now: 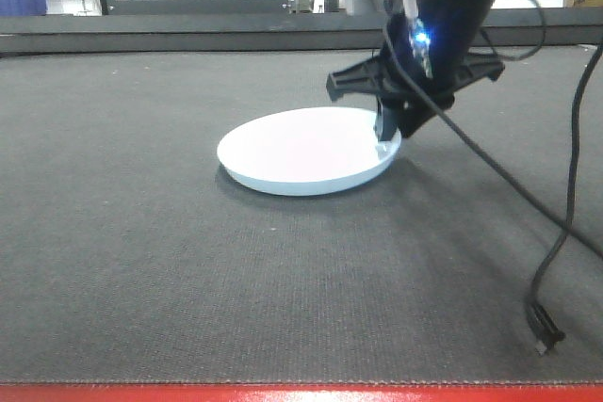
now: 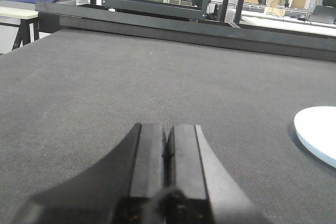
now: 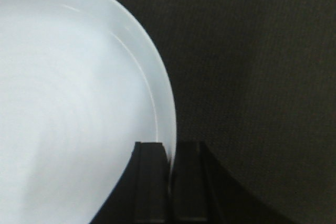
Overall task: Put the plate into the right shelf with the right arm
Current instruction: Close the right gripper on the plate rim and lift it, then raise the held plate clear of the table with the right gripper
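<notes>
white plate [image 1: 306, 150] lying flat on the dark mat [image 1: 141, 261], near its middle. right gripper [image 1: 386, 138] pinches the plate's right rim, one finger inside the edge, one outside. left gripper [image 2: 168, 153] is pressed together on nothing, well apart from the plate. the plate looks stiff, glossy, probably slippery and breakable; held by the thin rim alone it may tilt or slip.
</notes>
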You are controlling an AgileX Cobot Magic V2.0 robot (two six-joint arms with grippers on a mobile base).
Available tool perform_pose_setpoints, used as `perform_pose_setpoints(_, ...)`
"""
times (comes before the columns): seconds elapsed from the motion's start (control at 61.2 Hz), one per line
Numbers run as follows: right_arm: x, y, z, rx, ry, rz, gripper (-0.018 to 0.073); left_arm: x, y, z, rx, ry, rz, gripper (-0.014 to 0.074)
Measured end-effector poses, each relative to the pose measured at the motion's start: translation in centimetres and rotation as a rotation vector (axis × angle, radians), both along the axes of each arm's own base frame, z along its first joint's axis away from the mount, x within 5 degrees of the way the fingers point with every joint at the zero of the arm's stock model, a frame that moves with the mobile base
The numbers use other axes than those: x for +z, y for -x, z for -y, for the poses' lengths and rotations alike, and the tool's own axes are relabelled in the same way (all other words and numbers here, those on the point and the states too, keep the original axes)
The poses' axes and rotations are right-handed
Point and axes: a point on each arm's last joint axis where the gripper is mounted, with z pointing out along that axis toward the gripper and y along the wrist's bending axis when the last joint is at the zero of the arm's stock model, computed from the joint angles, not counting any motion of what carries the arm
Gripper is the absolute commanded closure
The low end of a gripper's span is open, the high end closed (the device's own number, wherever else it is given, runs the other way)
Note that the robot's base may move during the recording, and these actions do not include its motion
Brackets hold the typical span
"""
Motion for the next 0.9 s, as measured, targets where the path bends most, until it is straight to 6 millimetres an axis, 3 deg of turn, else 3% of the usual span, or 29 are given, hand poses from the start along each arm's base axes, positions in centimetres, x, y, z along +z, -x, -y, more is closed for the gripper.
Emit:
perform_pose_setpoints(0.212, 5.2, 2.3, 1.0, 0.002, -0.034, 0.092, 0.0505, 0.0, 0.0, 0.0, 0.000, 0.000, 0.000, 0.0643)
perform_pose_setpoints(0.408, 9.6, 7.1, 3.3, 0.005, -0.071, 0.183, 0.0505, 0.0, 0.0, 0.0, 0.000, 0.000, 0.000, 0.0643)
perform_pose_setpoints(0.637, 9.9, 15.1, 7.0, 0.018, -0.099, 0.242, 0.0505, 0.0, 0.0, 0.0, 0.000, 0.000, 0.000, 0.0643)
perform_pose_setpoints(0.899, 11.1, 22.0, 10.2, 0.023, -0.172, 0.396, 0.0505, 0.0, 0.0, 0.0, 0.000, 0.000, 0.000, 0.0643)
